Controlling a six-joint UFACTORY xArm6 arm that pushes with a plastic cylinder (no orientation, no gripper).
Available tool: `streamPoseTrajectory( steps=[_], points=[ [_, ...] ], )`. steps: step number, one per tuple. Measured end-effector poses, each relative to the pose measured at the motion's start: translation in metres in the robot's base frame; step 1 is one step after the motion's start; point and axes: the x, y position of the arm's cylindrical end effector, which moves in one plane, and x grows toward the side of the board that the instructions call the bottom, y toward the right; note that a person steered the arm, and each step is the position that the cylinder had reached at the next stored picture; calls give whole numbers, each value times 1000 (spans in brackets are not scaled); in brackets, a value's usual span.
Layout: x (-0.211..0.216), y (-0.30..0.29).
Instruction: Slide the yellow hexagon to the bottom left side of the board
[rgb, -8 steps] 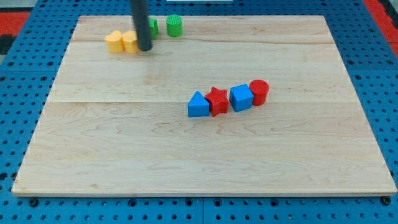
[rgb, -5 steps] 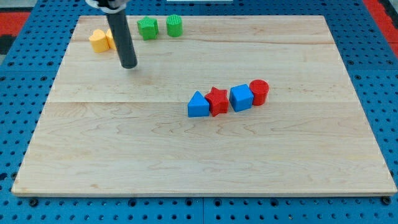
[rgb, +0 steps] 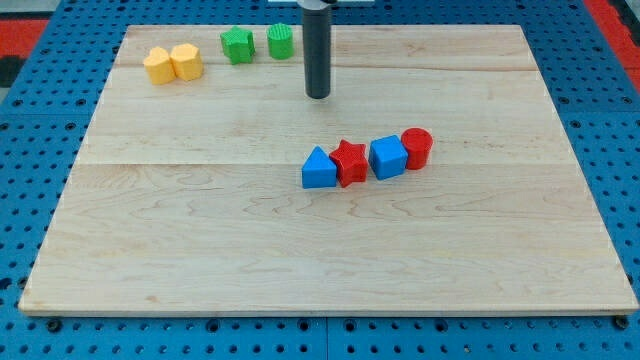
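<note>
Two yellow blocks sit touching near the view's top left corner of the wooden board. The right one looks like the yellow hexagon. The left yellow block has a shape I cannot make out. My tip rests on the board in the upper middle, well to the right of the yellow blocks and touching no block. The rod rises from it out of the view's top.
A green notched block and a green ribbed cylinder stand at the top edge, left of the rod. A row of blue triangle, red star, blue cube and red cylinder lies below my tip.
The two yellow blocks were pushed a short way left. My tip then swung down-left past them and has now moved far right to the upper middle of the board.
</note>
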Motion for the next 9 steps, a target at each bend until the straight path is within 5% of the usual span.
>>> streamPoseTrajectory(
  steps=[4, 5, 6, 7, 8, 9],
  points=[
    [-12, 55],
    [21, 55],
    [70, 18],
    [79, -79],
    [72, -189],
    [10, -249]
  ],
)
